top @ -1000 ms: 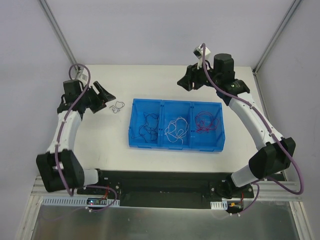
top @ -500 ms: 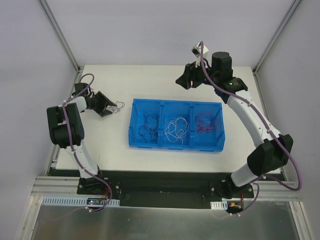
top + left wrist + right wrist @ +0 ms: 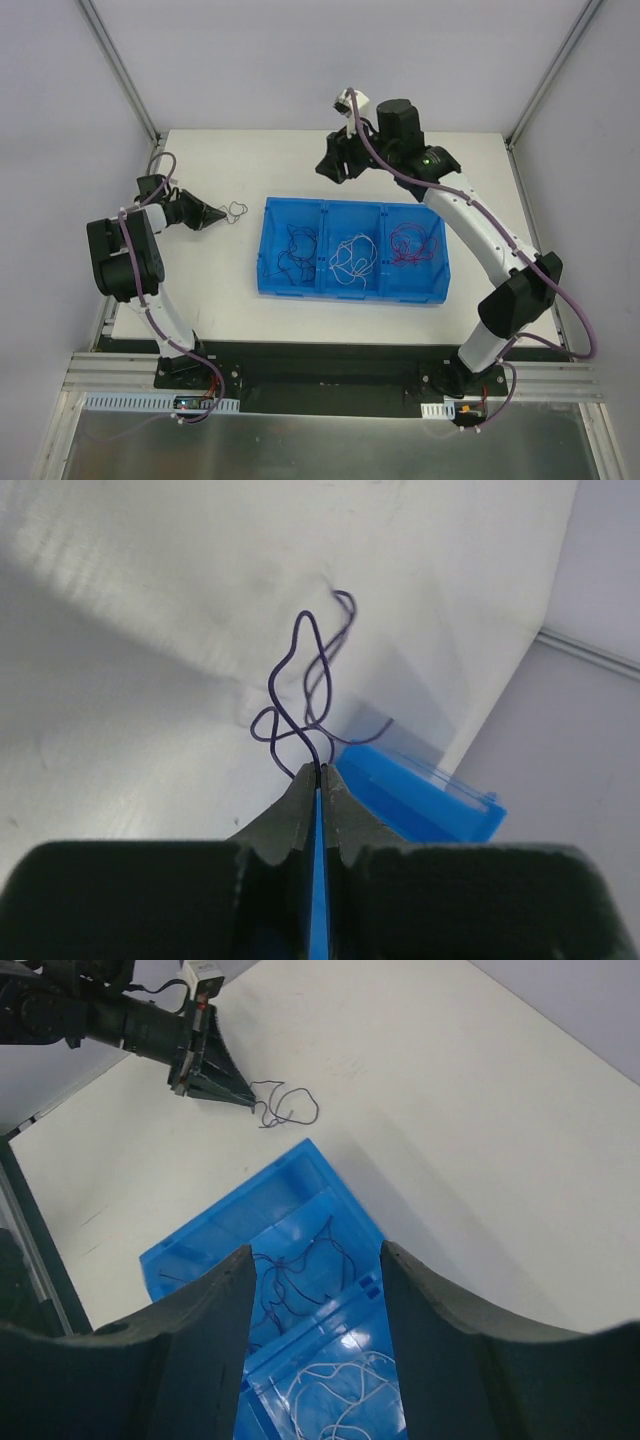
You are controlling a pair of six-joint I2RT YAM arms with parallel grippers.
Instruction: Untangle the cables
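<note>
On the counter (image 3: 200, 280) left of the blue bin (image 3: 300, 290), the left gripper (image 3: 218, 217) has its fingers (image 3: 290, 805) clenched on one end of a dark purple wire (image 3: 312, 680). The curls stick out ahead of the tips toward the bin; can't tell if they're lifted or resting.

Looks like the last loose cable: dark wires (image 3: 293, 255), white wires (image 3: 349, 262) and red wires (image 3: 415, 243) each sit in their own compartment.

Next: lift, carry right over the bin wall, release into the left compartment.

Right gripper (image 3: 337, 165) hovers behind the bin, fingers spread, empty.

Blue bin (image 3: 350, 292) at centre, open table (image 3: 300, 160) behind and around, left end effector (image 3: 222, 220) near bin's left wall.
</note>
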